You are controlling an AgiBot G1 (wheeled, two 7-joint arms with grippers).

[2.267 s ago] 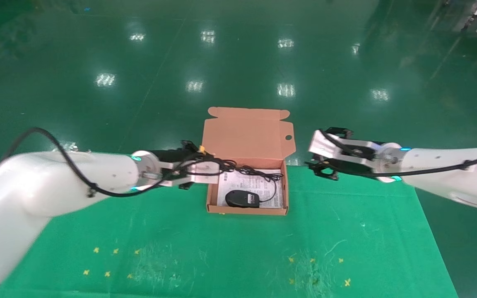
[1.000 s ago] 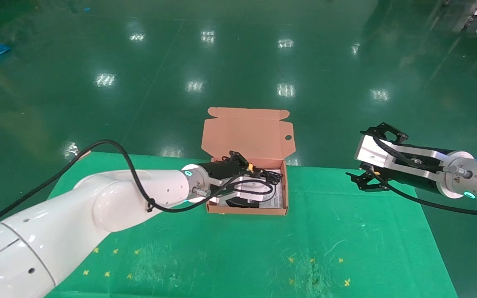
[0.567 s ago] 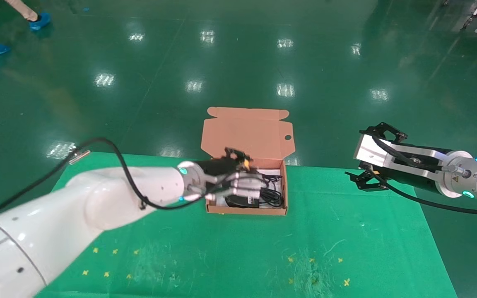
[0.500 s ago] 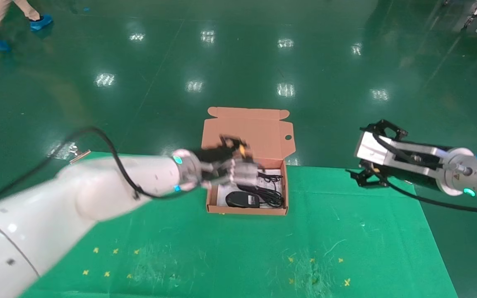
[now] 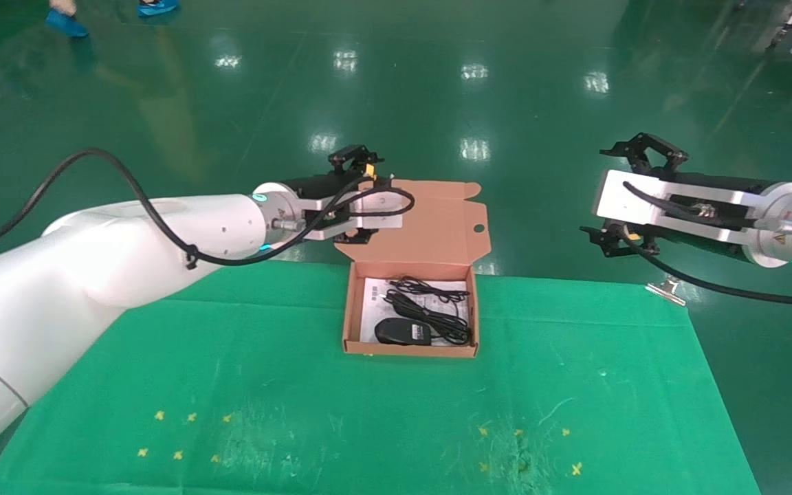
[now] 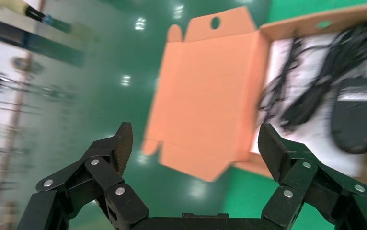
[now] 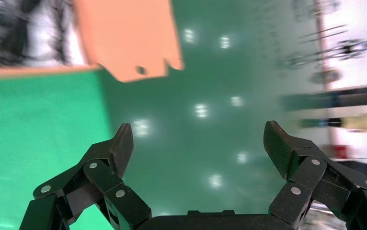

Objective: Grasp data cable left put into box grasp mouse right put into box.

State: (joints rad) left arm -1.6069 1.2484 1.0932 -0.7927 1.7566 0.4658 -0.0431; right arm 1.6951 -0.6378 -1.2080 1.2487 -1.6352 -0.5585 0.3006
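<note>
The salmon-orange box [image 5: 353, 309] stands open at the table's far middle, its lid [image 5: 430, 227] tilted back. The black mouse [image 5: 403, 331] lies inside on the white leaflet [image 5: 372, 302]. The data cable [image 5: 445, 328] lies as a black bundle beside the mouse, with the mouse's cord [image 5: 430, 287] behind it. My left gripper [image 5: 356, 237] is open and empty, raised above the lid's left edge. The left wrist view shows its jaws [image 6: 196, 139] wide apart, with the lid [image 6: 205, 105], mouse [image 6: 359, 115] and cable [image 6: 311, 96] beyond. My right gripper [image 5: 606, 240] is open and empty, raised to the right of the box.
The green cloth [image 5: 368, 412] covers the table and carries small yellow cross marks [image 5: 176, 433]. A metal clip [image 5: 667, 289] holds its far right corner. Shiny green floor lies beyond. The right wrist view shows its jaws [image 7: 198, 136] over floor, with the lid [image 7: 124, 33] off to one side.
My left gripper carried the data cable into the box, let it go beside the mouse, then rose and drew back left. My right gripper drew away to the right and rose.
</note>
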